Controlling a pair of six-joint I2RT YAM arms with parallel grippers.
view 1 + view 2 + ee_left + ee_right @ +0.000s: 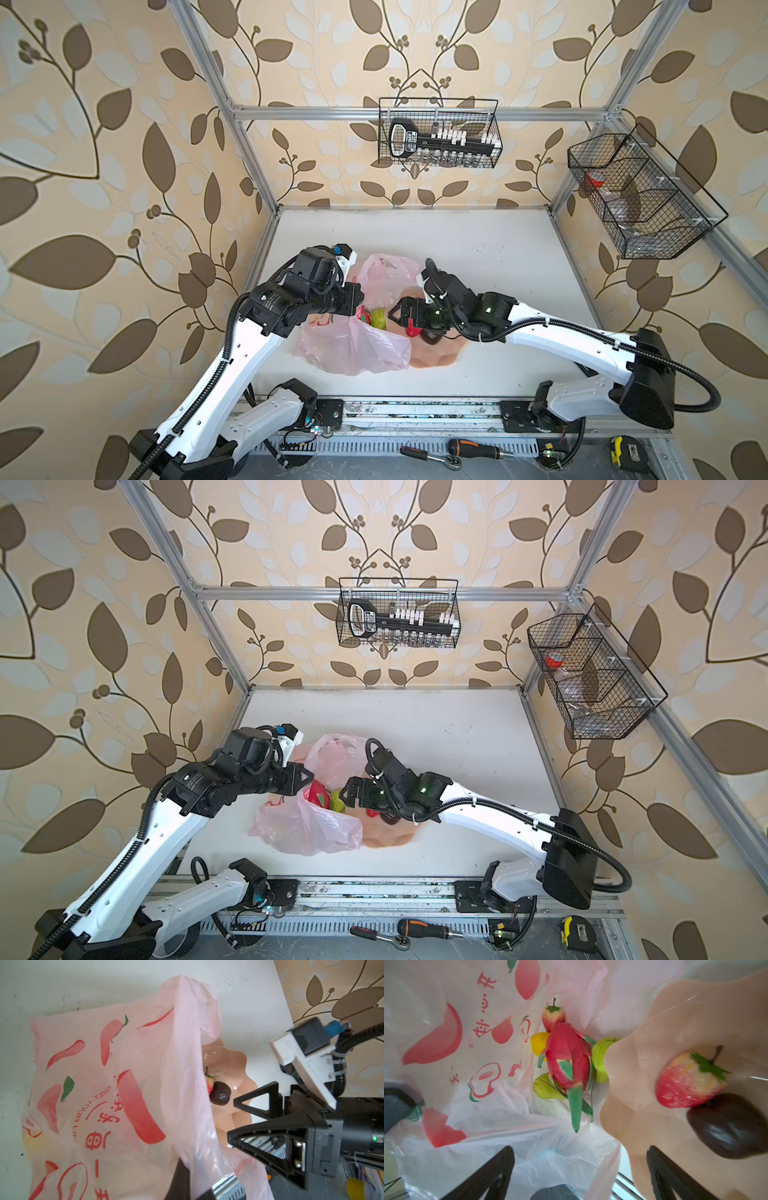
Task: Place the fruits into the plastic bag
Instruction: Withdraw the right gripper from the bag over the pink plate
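At left, left gripper [358,297] clamped on the rim of the plastic bag [353,349], its mouth lifted off the counter [478,257]. Inside: dragon fruit [569,1059], lemon [538,1043], green pears [546,1086], strawberry [553,1016]. Further right, on the scalloped plate [675,1012], second strawberry [689,1080] touching a dark plum [729,1126]. Above the bag-plate border, right gripper [580,1149] spread wide, holding nothing.
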